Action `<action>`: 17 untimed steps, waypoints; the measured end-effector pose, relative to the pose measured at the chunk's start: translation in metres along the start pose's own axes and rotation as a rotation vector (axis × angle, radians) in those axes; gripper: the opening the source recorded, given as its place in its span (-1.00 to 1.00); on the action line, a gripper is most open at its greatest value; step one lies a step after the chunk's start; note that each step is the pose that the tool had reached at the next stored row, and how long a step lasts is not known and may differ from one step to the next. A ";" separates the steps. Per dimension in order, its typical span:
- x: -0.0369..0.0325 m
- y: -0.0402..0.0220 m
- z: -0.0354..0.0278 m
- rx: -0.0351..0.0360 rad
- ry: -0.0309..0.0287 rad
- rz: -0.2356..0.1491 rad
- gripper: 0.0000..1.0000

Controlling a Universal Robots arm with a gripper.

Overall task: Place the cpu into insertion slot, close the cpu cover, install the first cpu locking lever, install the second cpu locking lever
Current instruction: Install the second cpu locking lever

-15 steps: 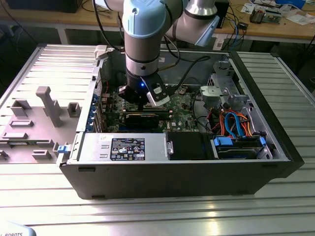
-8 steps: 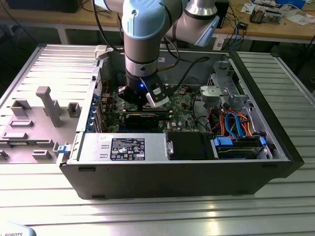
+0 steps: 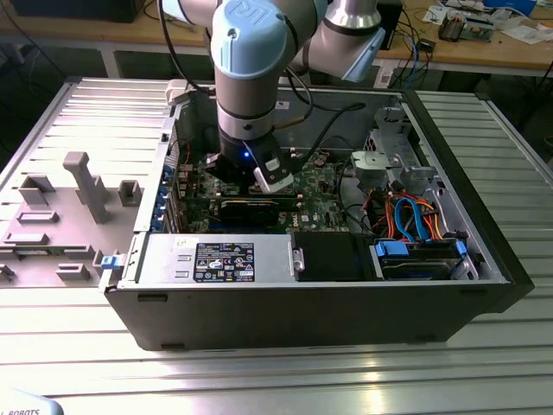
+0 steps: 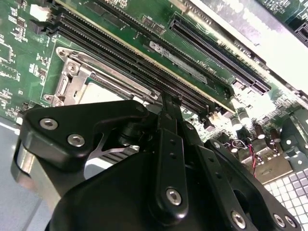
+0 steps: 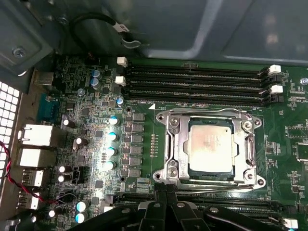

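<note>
So in the exterior view the arm is reaching straight down into the open computer case (image 3: 484, 259), with the gripper (image 3: 259, 177) sitting low over the green motherboard (image 3: 324, 203), just past the long black expansion card (image 3: 251, 207). Makes sense for it to come in vertically, since the case walls box the board in on all sides and the drive cage with its orange and blue cables (image 3: 415, 220) crowds the exterior view's right, so the only free way in or out looks like up. In the second wrist view the gripper (image 4: 166, 103) has its two slim fingers pressed together to a point with nothing between them, tip right down at the edge of the memory slots (image 4: 144, 62), next to the metal socket frame (image 4: 72, 82). In the first wrist view the cpu (image 5: 211, 147) is lying flat in the insertion slot (image 5: 169, 126), and the cpu cover (image 5: 178, 144) looks folded down around it, the chip's top showing through the window. The closed fingertips (image 5: 165, 191) sit just off the socket edge nearest the camera, where a thin wire lever runs along the frame; I'd guess it's working that lever. Tight there, with memory slots on both sides of the socket.
</note>
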State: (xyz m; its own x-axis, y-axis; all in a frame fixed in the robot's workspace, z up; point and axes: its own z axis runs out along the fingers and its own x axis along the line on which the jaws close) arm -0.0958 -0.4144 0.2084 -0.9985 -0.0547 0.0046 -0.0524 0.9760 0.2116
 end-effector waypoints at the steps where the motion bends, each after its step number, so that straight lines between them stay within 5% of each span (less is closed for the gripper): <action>1: 0.0001 0.0000 0.0001 -0.0007 -0.0001 0.000 -0.79; 17: 0.0044 -0.0015 0.0076 -0.0496 -0.0027 -0.001 -0.79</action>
State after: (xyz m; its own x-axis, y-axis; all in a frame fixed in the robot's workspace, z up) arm -0.1002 -0.4145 0.2006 -0.9985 -0.0549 0.0018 -0.0525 0.9642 0.2598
